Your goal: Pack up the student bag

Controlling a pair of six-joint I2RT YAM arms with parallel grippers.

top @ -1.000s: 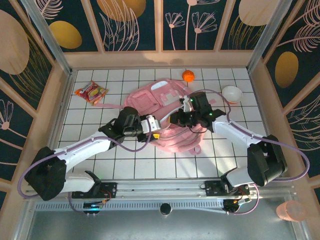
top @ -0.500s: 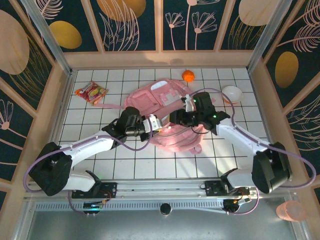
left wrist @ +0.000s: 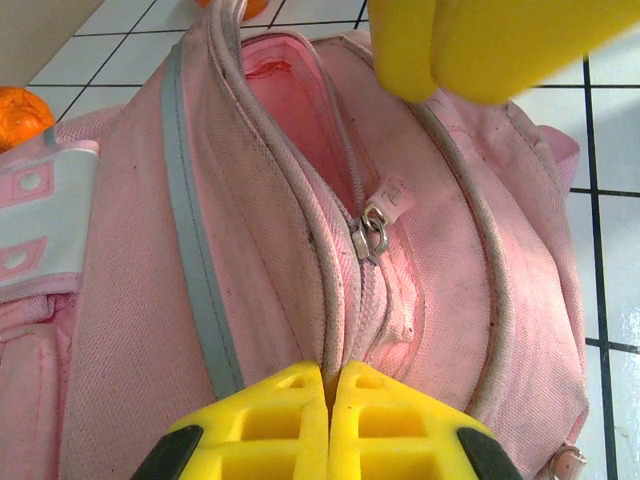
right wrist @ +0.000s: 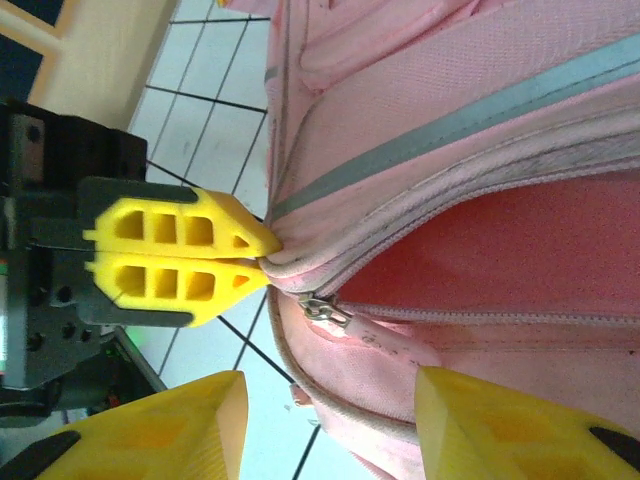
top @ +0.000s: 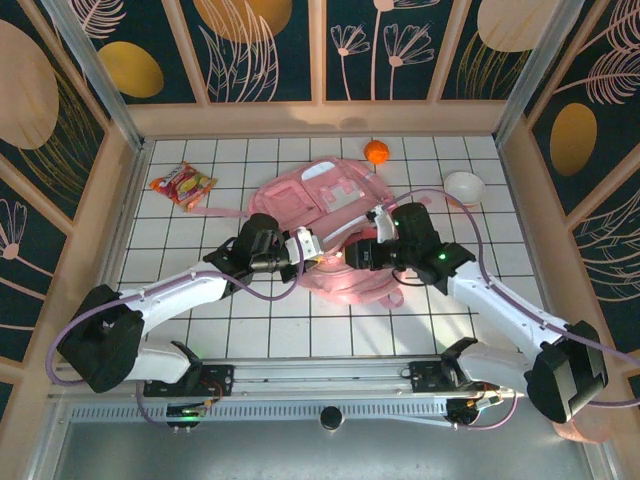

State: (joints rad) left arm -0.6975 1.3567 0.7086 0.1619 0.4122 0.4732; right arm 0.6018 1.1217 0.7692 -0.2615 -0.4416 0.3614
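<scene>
Pink student bag (top: 330, 215), zipper part-open

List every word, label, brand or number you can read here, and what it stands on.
No text can be read.
snack packet: printing too small and blurred to read.
student bag: no legible lettering on its fabric or zip pull.

Matt, coarsely woven pink cloth of the student bag (left wrist: 120, 330), trimmed with a smoother grey strip (left wrist: 200, 280) and a shiny metal zip pull (left wrist: 372, 232), beside the left pincer (left wrist: 328, 372) of moulded yellow plastic, over a glossy white-tiled worktop (top: 330, 325).
</scene>
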